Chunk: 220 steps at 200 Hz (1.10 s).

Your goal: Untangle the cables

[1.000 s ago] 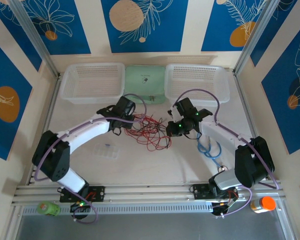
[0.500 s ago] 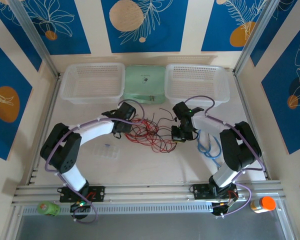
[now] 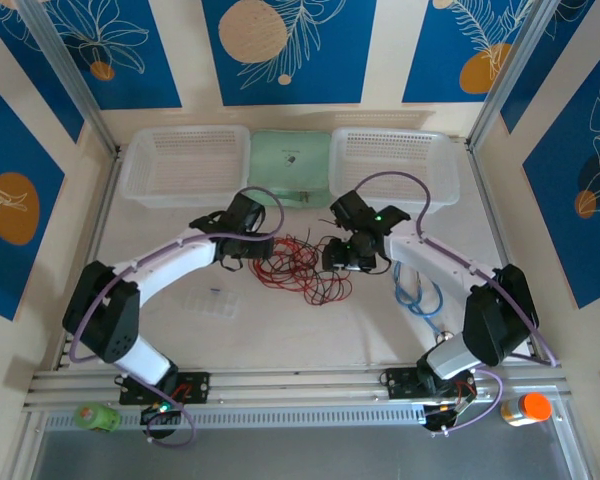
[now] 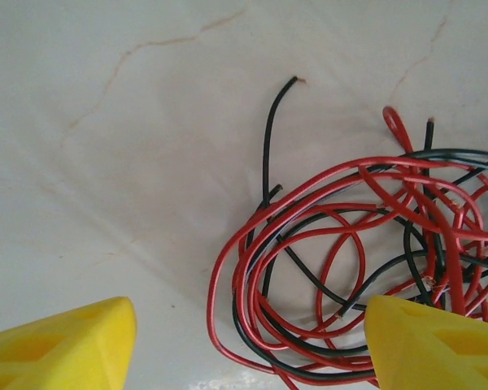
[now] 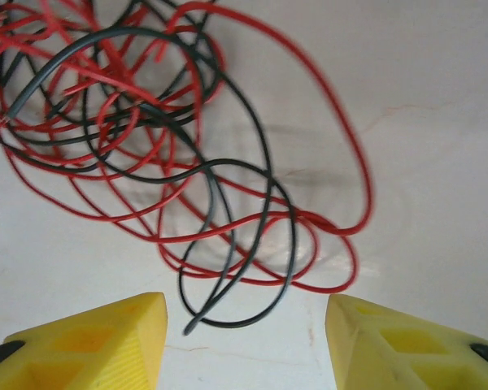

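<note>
Outside the left basket (image 3: 185, 198) and right basket (image 3: 390, 133), you find the cables (image 3: 300, 265) heaped on the table (image 3: 310, 330); left gripper (image 4: 252, 325) and right gripper (image 5: 246, 317) stand spread wide.

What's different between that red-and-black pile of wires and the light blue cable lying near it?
The cables are many thin red and black strands tangled in one heap; the light blue cable is a single colour in a few loose loops. The cables lie in the middle; the light blue cable lies off to the right, beside the right arm. Both rest on the table.
</note>
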Each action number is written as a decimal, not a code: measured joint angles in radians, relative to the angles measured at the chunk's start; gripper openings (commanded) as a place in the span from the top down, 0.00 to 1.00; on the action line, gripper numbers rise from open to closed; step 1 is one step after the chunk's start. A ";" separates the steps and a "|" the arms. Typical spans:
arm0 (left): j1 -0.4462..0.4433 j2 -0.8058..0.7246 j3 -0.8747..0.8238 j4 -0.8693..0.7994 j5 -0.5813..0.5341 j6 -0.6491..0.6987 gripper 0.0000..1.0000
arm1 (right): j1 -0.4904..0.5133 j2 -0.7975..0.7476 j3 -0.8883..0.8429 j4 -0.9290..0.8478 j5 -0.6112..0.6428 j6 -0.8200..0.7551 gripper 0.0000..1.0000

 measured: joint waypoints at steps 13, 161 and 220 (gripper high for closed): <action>0.000 0.040 0.000 0.021 0.010 0.000 0.32 | 0.026 0.036 0.028 0.003 0.004 0.008 0.46; 0.031 0.067 -0.177 0.188 -0.006 -0.114 1.00 | 0.059 0.400 0.128 0.107 0.065 0.008 0.83; 0.033 -0.155 -0.335 0.177 -0.083 -0.294 0.96 | -0.011 0.394 0.121 0.111 0.165 -0.025 1.00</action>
